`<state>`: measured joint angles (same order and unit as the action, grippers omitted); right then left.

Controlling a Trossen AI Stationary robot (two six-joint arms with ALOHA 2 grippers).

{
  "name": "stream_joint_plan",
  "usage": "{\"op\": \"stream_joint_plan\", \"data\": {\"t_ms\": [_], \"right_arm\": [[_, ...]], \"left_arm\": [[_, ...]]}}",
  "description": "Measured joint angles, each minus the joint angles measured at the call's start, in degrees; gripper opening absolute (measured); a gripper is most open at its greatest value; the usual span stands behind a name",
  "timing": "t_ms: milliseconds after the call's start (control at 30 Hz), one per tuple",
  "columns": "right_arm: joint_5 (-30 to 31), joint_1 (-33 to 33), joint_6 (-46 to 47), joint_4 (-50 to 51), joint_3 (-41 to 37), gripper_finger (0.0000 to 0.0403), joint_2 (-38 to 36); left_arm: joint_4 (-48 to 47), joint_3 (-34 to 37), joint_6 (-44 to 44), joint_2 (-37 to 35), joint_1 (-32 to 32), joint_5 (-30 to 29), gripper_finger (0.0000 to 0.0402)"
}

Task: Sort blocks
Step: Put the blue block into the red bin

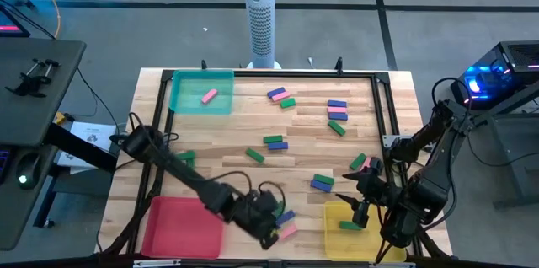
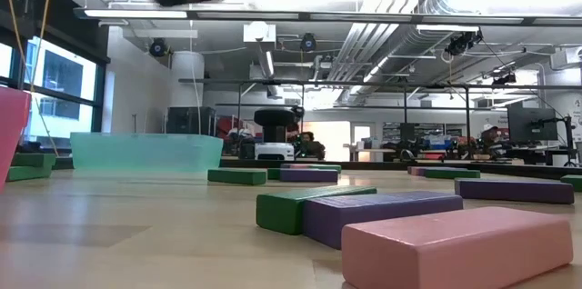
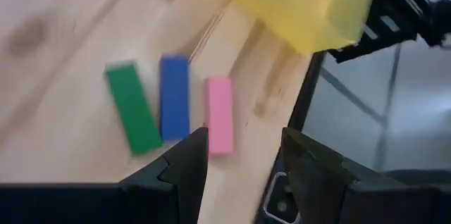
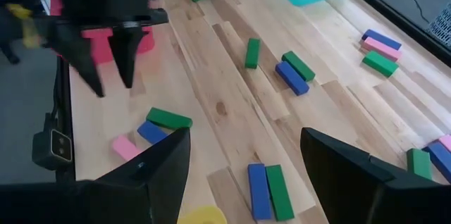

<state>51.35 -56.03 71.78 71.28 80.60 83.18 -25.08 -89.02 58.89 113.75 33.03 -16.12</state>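
Beyond my wooden table (image 1: 253, 133) lies a grey floor (image 1: 421, 15) crossed by dark lines, with a white perforated tower (image 1: 261, 24) standing at the far edge. Windows (image 2: 55, 89) (left side) and ceiling light strips (image 2: 182, 14) brighten my open workshop.

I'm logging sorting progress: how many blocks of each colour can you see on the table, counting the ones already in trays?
Green blocks: 10
Pink blocks: 6
Blue blocks: 7
Total: 23 in view; a few more may be hidden.
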Motion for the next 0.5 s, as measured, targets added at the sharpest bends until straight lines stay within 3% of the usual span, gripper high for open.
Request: {"op": "stream_joint_plan", "data": {"t_ms": [100, 200, 400, 500], "right_arm": [[0.84, 0.00, -0.15, 0.00, 0.00, 0.0252, 0.00], [0.86, 0.00, -0.19, -0.21, 0.00, 0.0252, 0.00], [0.85, 0.00, -0.21, -0.34, 0.00, 0.0252, 0.00], [0.76, 0.00, 0.05, -0.45, 0.00, 0.0252, 0.00]], "left_arm": [[1.67, -1.20, -8.90, 2.08, 1.86, -7.03, 0.0167], [6.19, -1.35, -11.43, 5.03, 1.97, -11.07, 0.0167], [15.12, -1.37, -17.26, 12.01, -0.12, -11.70, 0.0167], [13.03, -3.69, -17.58, 14.36, -1.21, -12.13, 0.0165]]}}
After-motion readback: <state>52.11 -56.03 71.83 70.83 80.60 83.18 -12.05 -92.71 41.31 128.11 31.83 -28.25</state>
